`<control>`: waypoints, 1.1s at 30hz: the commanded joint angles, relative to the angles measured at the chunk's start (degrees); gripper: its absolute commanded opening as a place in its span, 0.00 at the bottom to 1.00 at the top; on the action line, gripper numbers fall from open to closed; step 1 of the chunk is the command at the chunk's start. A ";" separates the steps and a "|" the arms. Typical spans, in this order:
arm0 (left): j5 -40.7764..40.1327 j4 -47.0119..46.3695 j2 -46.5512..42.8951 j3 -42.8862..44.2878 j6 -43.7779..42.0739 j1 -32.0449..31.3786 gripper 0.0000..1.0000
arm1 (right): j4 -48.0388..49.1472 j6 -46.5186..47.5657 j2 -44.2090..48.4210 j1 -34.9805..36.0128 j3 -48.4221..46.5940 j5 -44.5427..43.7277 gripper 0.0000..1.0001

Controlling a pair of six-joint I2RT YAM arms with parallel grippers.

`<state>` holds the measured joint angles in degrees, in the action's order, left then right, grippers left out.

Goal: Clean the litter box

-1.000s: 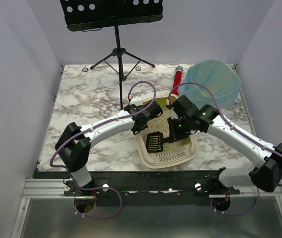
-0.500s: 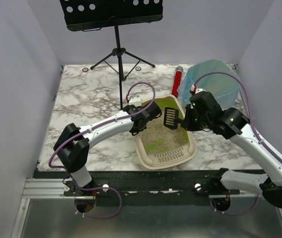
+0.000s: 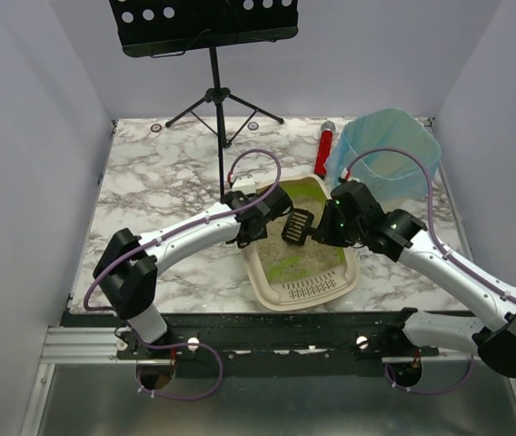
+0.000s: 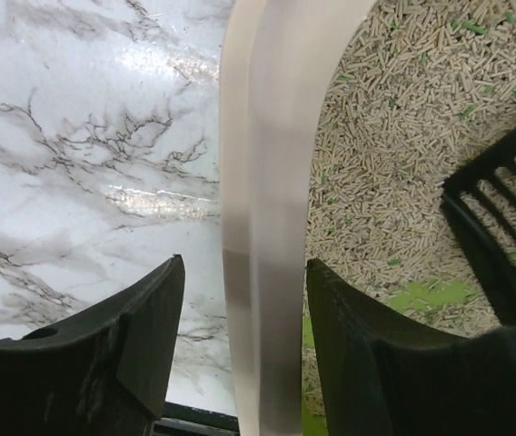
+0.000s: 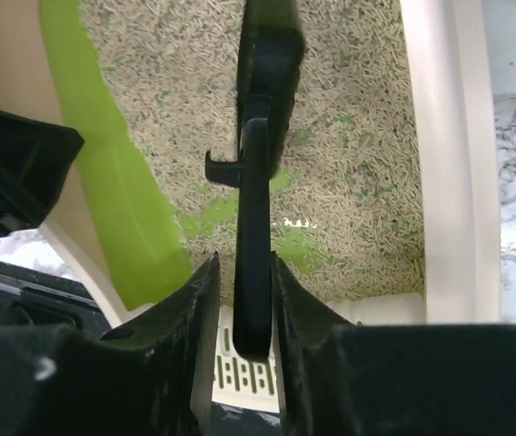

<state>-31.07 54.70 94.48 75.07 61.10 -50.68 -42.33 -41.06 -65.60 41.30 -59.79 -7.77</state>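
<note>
The litter box [image 3: 352, 265] is a beige tray with a lime-green inner rim, a slotted grille [image 3: 309, 290] at its near end and tan pellets inside. My left gripper [image 3: 272, 212] stands open astride the box's left rim [image 4: 267, 182]. In the left wrist view the left gripper [image 4: 244, 262] has one finger [image 4: 149, 336] outside the wall and the other over the pellets. My right gripper [image 3: 325, 227] is opening around the handle of a black slotted scoop [image 3: 297, 225], which hangs tilted over the litter. In the right wrist view the scoop [image 5: 256, 182] runs straight out from the right gripper [image 5: 244, 259].
A taller bin lined with a blue bag [image 3: 387, 154] stands at the back right, a red-handled tool [image 3: 324, 147] beside it. A black music stand [image 3: 217, 86] rises behind the box. The near table edge [image 3: 240, 318] lies just below the grille.
The right arm lifted the scoop out of the litter toward the blue bin, then came back left and lower over the box. The left jaws widened around the rim.
</note>
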 commanded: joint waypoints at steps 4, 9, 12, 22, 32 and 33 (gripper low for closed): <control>-0.13 1.38 -5.17 0.17 -1.51 -0.04 0.89 | -2.83 -6.75 5.47 0.01 1.61 -5.93 0.73; -1.09 3.39 -9.12 2.97 -1.77 -0.12 0.99 | -7.50 -7.71 10.75 0.01 -0.67 -11.98 0.98; -3.55 4.81 -11.76 4.64 -2.04 -0.04 0.99 | -10.66 -9.83 13.39 0.01 -0.94 -17.17 1.00; -3.21 -0.11 -24.42 -0.53 -1.78 0.05 0.99 | -11.46 -9.57 19.37 0.01 2.83 -19.12 1.00; -3.12 -5.82 -34.97 -11.43 -2.55 0.05 0.99 | -7.34 -6.14 28.31 0.01 11.09 -21.76 1.00; -3.38 -6.09 -35.84 -12.30 -2.91 0.14 0.99 | -6.46 -4.75 29.47 0.01 12.23 -22.89 1.00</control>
<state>-33.21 51.77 61.52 65.45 59.37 -50.63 -51.70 -48.71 -40.95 41.25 -51.75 -25.87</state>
